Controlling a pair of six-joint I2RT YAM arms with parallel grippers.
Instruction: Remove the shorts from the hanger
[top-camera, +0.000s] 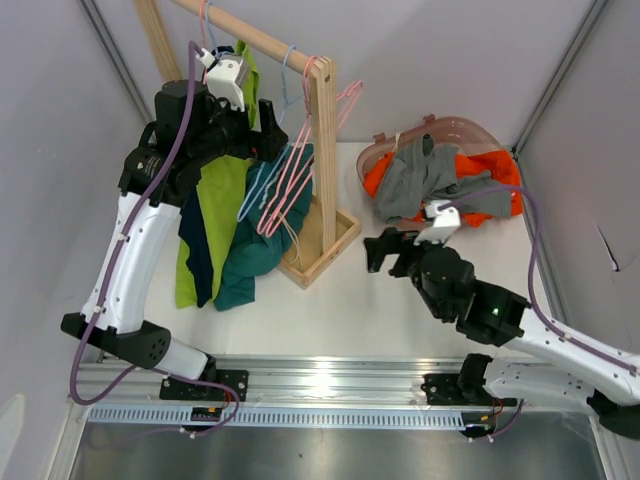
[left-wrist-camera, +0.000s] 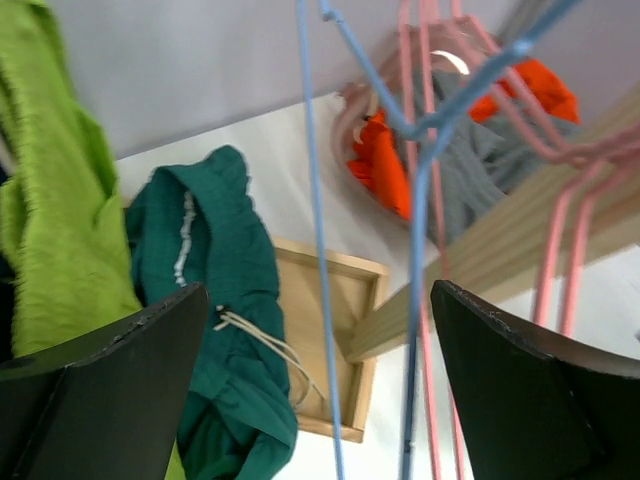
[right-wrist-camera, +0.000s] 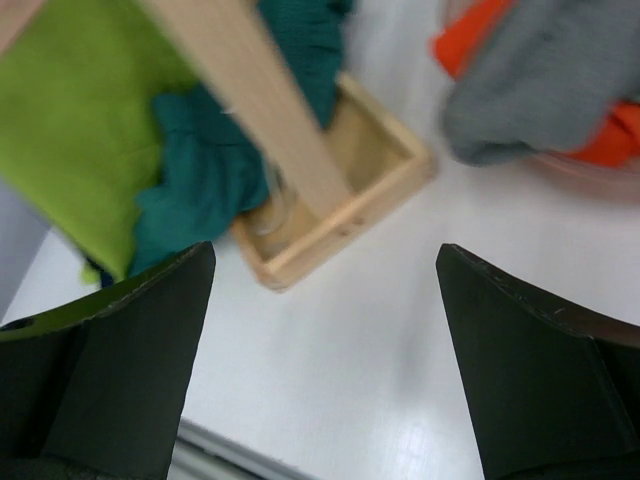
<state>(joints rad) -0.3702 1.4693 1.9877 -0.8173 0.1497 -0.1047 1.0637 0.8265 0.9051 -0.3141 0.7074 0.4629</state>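
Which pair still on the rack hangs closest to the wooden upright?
The teal shorts, hanging right beside the wooden upright, down by its base. The lime green shorts and the dark navy shorts hang further left.

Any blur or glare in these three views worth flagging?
Top external: sharp, with a bright glare patch on the metal rail. Left wrist: near blue hanger slightly soft. Right wrist: blurred throughout, wooden post and grey shorts smeared.

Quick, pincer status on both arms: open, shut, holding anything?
Left pincer: open, holding nothing.
Right pincer: open, holding nothing.
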